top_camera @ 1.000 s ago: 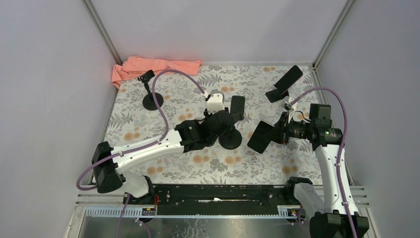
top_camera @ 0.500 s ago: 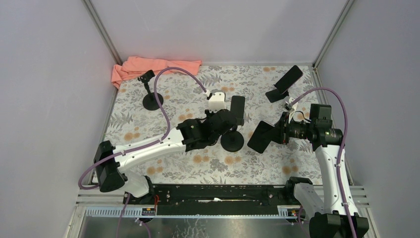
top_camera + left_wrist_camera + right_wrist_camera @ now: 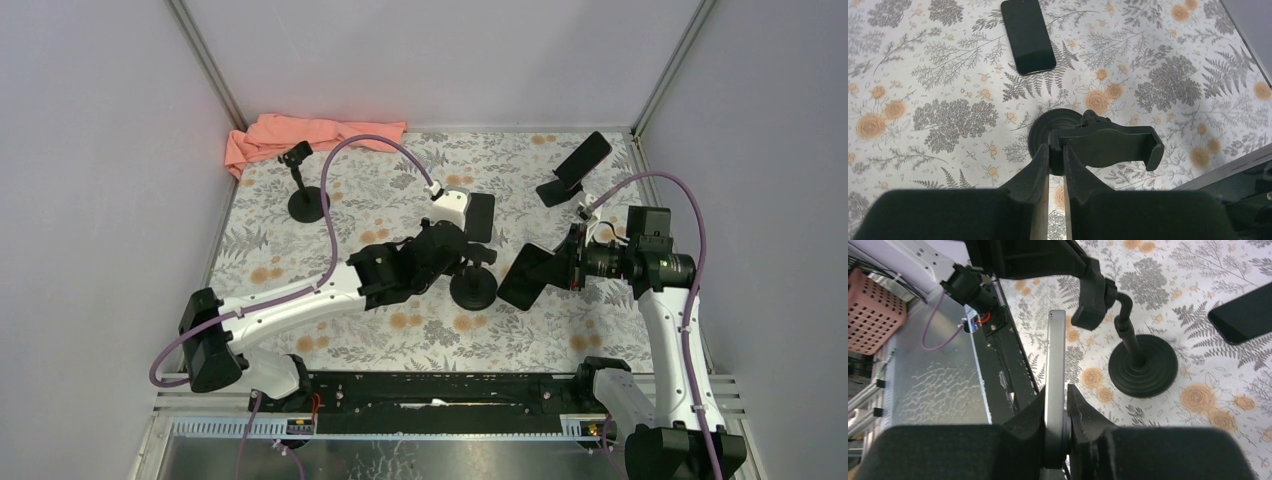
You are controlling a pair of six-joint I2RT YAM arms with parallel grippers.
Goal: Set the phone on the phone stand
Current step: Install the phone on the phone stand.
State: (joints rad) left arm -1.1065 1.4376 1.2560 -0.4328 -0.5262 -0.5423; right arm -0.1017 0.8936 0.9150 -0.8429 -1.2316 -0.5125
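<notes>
**Left claw braces the stand, right claw brings the phone in edge-on**

You have the left claw pinched shut on the left end of the phone stand, at its cradle. The two fingers sit close together with that end lip between them. I read this hold as a brace. The stand is a thin neck on a small round base, so a phone pushed into the cradle could tip or spin it. The base rests on the patterned table just beyond the fingertips. The cradle's open length runs off to the claw's right, towards your other arm. A second phone lies flat on the table well beyond the claw, untouched.

Further right, your right claw is clamped on the phone. It squeezes the two faces near one end, so the phone stands edge-on ahead of the fingers. That grip leaves the far end free to go into the cradle.

The phone is in the air and not yet seated. The cradle sits just beside its free end, a little to the claw's right, and the stand's base lies to the right of the phone. In my judgement, you need to line the phone's face up with the cradle before pressing in. A skewed entry could lever the stand out of the left claw's pinch.
</notes>
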